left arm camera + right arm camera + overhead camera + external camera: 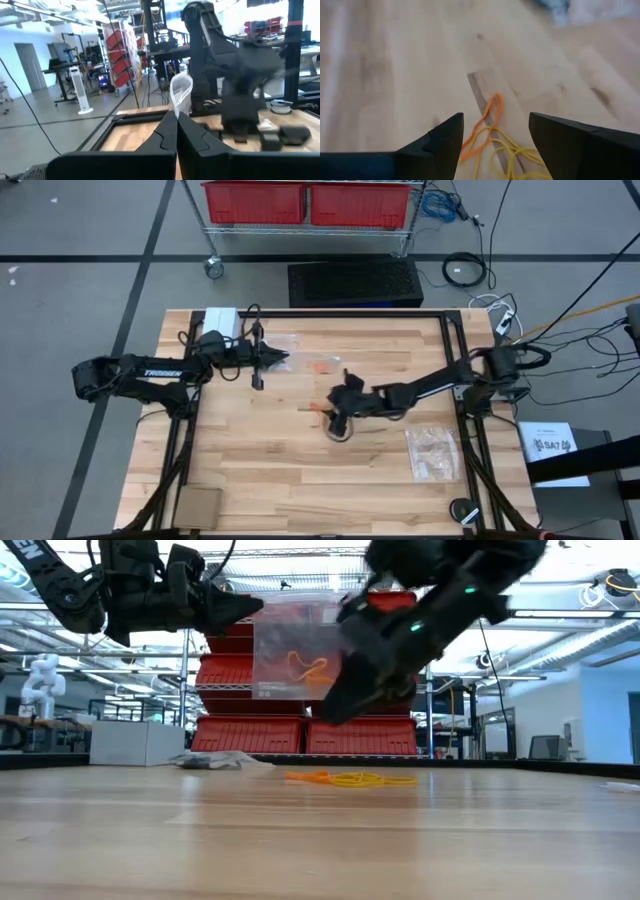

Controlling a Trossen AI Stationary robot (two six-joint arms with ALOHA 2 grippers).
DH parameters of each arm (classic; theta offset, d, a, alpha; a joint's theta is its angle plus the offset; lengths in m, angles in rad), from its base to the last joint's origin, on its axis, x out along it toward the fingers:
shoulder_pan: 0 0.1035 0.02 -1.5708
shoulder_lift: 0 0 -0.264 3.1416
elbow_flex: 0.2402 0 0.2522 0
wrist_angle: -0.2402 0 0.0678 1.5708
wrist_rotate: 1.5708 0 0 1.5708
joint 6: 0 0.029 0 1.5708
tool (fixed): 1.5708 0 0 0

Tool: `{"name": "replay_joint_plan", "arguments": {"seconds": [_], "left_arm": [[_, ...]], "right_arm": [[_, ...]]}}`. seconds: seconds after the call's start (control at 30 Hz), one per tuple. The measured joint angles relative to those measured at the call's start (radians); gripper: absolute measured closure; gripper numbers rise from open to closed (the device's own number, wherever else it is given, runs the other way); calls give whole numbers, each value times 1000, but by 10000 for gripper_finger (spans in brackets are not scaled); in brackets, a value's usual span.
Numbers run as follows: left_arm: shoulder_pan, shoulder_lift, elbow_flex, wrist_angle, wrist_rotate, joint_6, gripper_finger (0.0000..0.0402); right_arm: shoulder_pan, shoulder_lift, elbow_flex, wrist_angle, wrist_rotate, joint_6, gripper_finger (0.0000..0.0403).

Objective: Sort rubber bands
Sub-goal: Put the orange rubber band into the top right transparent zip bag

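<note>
My left gripper [280, 360] [176, 120] is shut on a clear plastic zip bag [300, 650] [300, 352], held high above the far left part of the table. Orange rubber bands [308, 668] show inside the bag. My right gripper [335, 418] [495, 145] hangs open above the table's middle, clear of the wood in the low view [338, 705]. A small tangle of orange and yellow rubber bands [492, 135] [350, 778] [318, 411] lies flat on the table, right below and between the right fingers. My left gripper pinches the clear bag's upper edge [179, 102] [262, 618] between its two shut fingers, coming level from the table's left side. The bag is lifted clear and hangs below the fingers, roughly upright.
A second clear zip bag [432, 452] lies flat near the table's right edge. A white box [220, 318] stands at the far left corner, and a brown square pad [197, 505] lies at the near left corner. Crumpled grey plastic [215, 760] lies far left.
</note>
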Motion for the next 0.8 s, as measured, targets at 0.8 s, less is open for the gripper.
{"name": "replay_joint_plan", "arguments": {"seconds": [0.8], "left_arm": [[1,0,0,-5,-4,2,401]], "right_arm": [[-47,391,482,-439,-14,-25,328]]}}
